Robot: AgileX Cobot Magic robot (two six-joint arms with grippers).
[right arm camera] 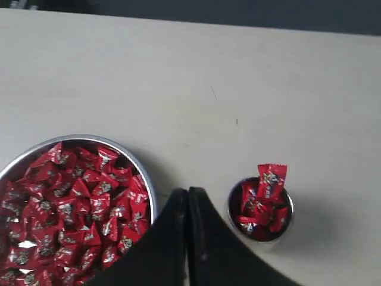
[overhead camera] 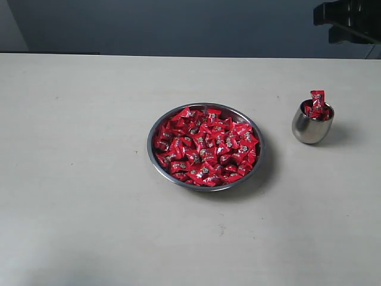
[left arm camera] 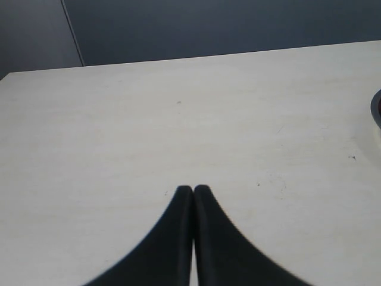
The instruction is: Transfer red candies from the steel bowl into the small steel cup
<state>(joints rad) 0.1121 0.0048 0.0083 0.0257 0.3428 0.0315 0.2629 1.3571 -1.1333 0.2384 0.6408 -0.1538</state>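
The steel bowl [overhead camera: 156,126] sits mid-table, heaped with red candies [overhead camera: 205,146]. To its right stands the small steel cup [overhead camera: 310,128] holding several red candies, one sticking up past its rim [overhead camera: 317,99]. In the right wrist view my right gripper [right arm camera: 188,192] is shut and empty, high above the table between the bowl [right arm camera: 146,179] with its candies [right arm camera: 71,208] and the cup [right arm camera: 287,219], whose candies [right arm camera: 261,205] show inside. My left gripper [left arm camera: 193,189] is shut and empty over bare table, with only a sliver of the bowl's rim [left arm camera: 376,110] in its view.
The table [overhead camera: 77,179] is pale and ends at a dark wall at the back. My dark right gripper hangs at the upper right of the exterior view. My left arm doesn't show in the exterior view.
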